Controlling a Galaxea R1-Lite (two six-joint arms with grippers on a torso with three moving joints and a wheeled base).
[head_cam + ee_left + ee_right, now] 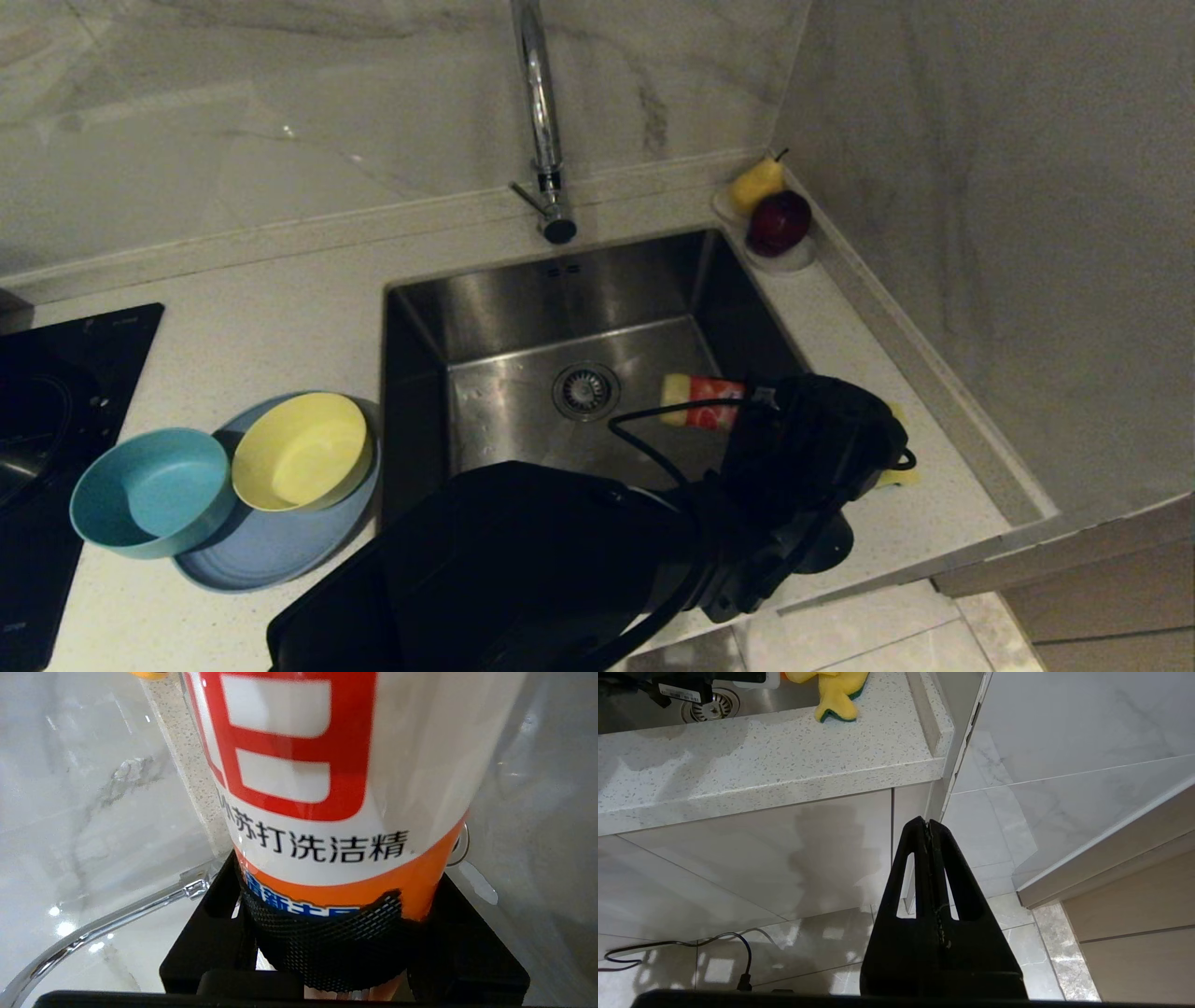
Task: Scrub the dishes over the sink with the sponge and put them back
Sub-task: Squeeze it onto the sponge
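My left gripper (752,403) reaches across the sink (523,299) and is shut on a red, white and orange dish-soap bottle (702,401). The bottle lies roughly level above the basin's right side, its yellowish end toward the drain. In the left wrist view the bottle (327,788) fills the frame between the black fingers (219,933). The yellow sponge (836,690) lies on the counter right of the sink, mostly hidden behind the arm in the head view. The teal bowl (149,490) and yellow bowl (301,450) rest on the periwinkle plate (271,551), left of the sink. My right gripper (928,823) hangs shut below the counter.
A chrome faucet (540,112) rises behind the sink. A clear dish (794,257) with a pear (754,182) and a red apple (780,222) sits in the back right corner. A black cooktop (56,392) lies at the far left. A wall bounds the right side.
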